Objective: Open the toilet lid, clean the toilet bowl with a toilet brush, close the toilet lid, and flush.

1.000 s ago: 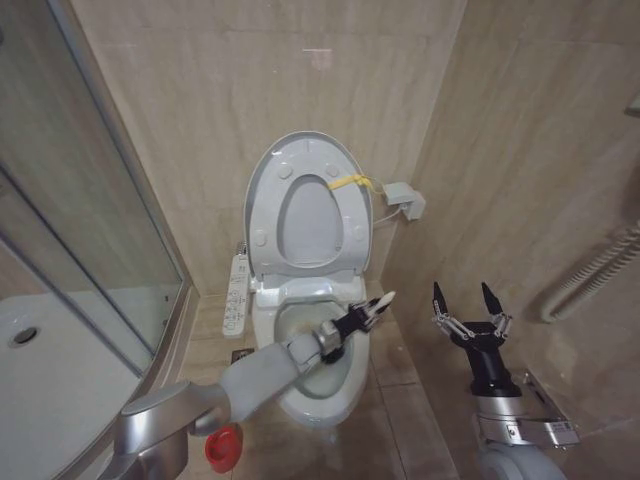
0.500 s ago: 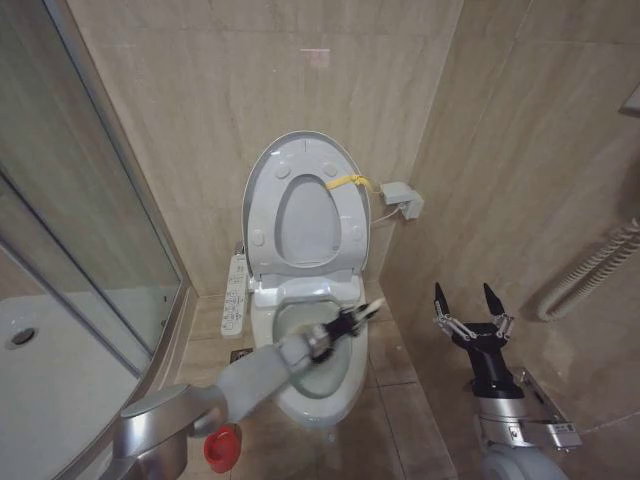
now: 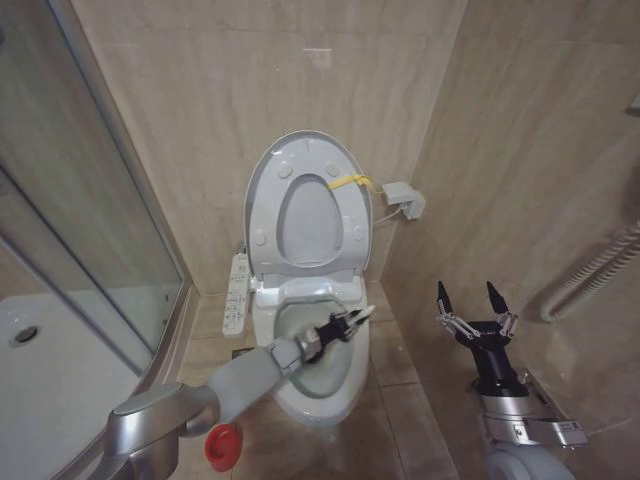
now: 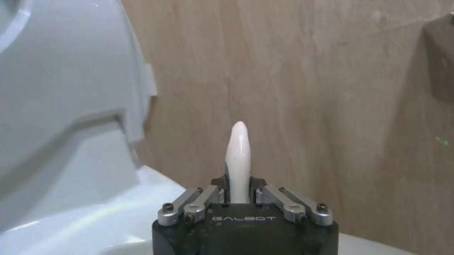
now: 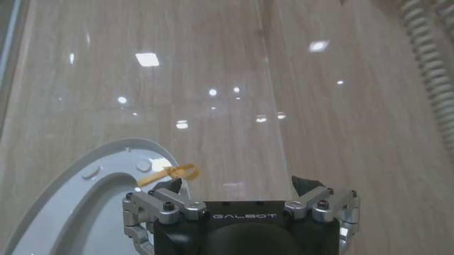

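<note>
Toilet brush point(image 3: 358, 316) angled over the toilet bowl point(image 3: 322, 380), whitish handle pinched in the closed left gripper point(image 3: 343, 322); bristle head apparently down in the basin, hard to see | toilet lid point(image 3: 307, 205) upright against the wall | right gripper point(image 3: 476, 318) spread open, idle, well apart | risk: handle slipping or twisting under scrubbing pressure; arm nudging the lid shut

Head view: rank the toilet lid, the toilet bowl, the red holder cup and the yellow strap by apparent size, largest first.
1. toilet lid, raised
2. toilet bowl, partly covered by the left arm
3. red holder cup
4. yellow strap, about like the cup; unsure
</note>
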